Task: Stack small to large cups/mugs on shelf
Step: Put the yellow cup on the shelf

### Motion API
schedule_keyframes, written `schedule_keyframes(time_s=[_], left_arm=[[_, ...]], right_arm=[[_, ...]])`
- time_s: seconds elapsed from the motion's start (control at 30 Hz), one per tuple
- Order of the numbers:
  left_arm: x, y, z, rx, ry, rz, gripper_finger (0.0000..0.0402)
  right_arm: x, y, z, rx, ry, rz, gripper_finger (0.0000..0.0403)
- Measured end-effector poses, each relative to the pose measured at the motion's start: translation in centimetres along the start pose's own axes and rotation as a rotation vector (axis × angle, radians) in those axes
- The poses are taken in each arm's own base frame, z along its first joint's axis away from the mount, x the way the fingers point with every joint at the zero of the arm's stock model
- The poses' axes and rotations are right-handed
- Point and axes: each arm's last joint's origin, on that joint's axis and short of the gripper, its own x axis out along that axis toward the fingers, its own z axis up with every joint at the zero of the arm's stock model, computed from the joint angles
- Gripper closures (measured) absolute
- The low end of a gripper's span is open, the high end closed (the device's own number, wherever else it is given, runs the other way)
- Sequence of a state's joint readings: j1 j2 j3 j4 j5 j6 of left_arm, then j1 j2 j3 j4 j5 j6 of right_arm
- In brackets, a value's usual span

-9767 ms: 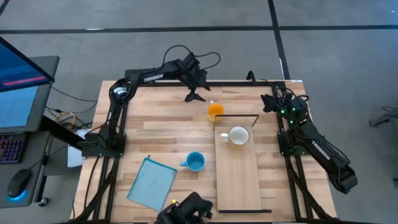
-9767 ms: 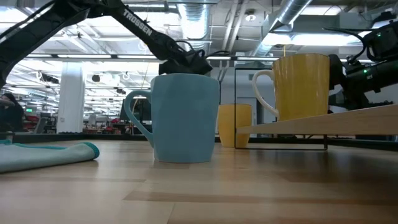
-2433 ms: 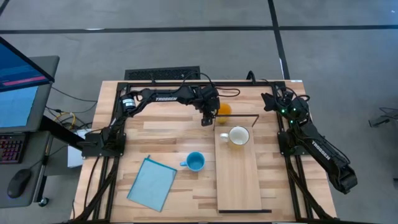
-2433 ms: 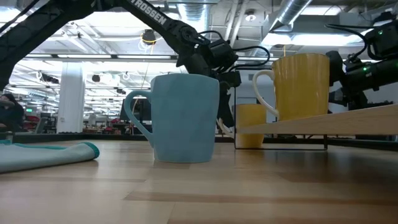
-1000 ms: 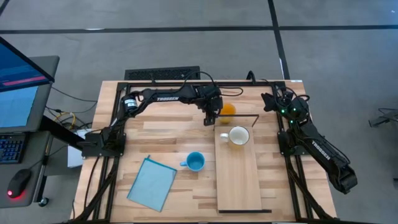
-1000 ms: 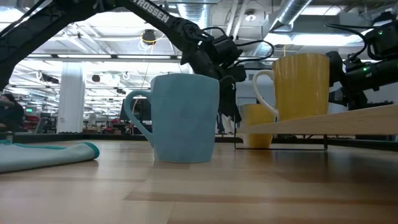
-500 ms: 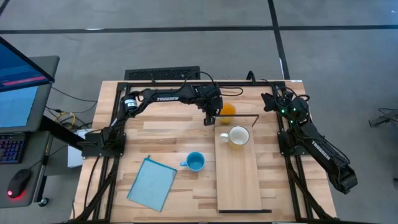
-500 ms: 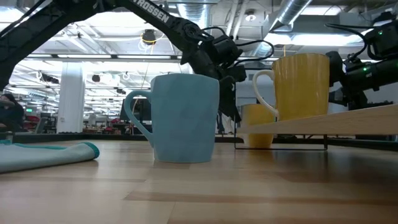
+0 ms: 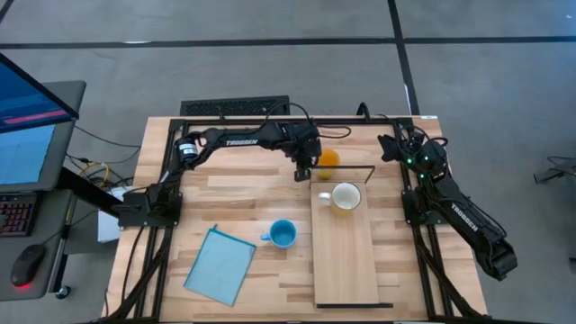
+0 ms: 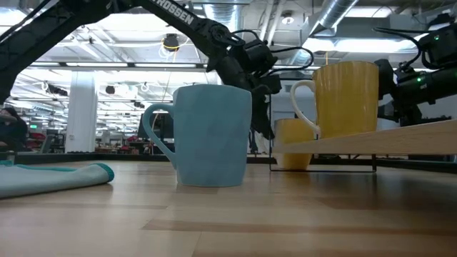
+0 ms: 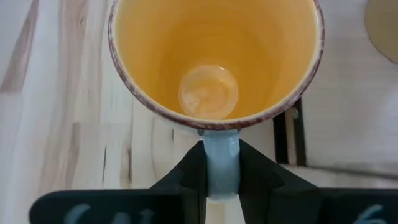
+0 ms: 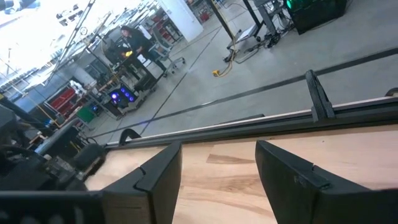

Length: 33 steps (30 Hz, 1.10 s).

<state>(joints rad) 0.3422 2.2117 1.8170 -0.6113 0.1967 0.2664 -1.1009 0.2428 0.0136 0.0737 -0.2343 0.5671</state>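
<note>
Since half a second ago, nothing has shifted: orange mug [image 9: 329,158] sits where it did, left gripper [image 9: 303,167] on its handle. Jaws clamped together on the pale handle [image 11: 221,168], mug upright on the table, rim facing my wrist. I grip the handle because the mug's body is likely too wide for my span. Shelf [image 9: 345,261] lies just past the mug, cream mug [image 9: 345,196] already standing at its near end. Blue mug [image 9: 283,234] waits well off on the tabletop beside the cloth [image 9: 220,265]. Right gripper [image 12: 217,180] parked at the table's far corner, fingers apart, idle.
</note>
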Motion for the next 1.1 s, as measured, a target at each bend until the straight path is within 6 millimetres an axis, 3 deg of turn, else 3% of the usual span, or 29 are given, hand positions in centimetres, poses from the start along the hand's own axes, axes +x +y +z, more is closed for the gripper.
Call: schedule_keyframes(time_s=[0.27, 0.43, 0.7, 1.1], left_arm=[[-1.3, 0.4, -0.2, -0.022, 0.04, 0.039, 0.0358], [-3.1, 0.6, -0.3, -0.028, 0.066, 0.074, 0.0358], [-8.4, 0.9, 0.3, -0.033, 0.036, 0.127, 0.0358], [-15.7, -1.1, 1.4, -0.072, -0.094, 0.177, 0.0358]], right_arm=[[0.0, -0.2, -0.4, 0.009, 0.036, -0.024, 0.0177], [0.0, -0.2, -0.4, 0.008, 0.036, -0.023, 0.0177], [0.0, -0.2, -0.4, 0.008, 0.035, -0.023, 0.0177], [0.0, -0.2, -0.4, 0.006, 0.035, -0.023, 0.0177]])
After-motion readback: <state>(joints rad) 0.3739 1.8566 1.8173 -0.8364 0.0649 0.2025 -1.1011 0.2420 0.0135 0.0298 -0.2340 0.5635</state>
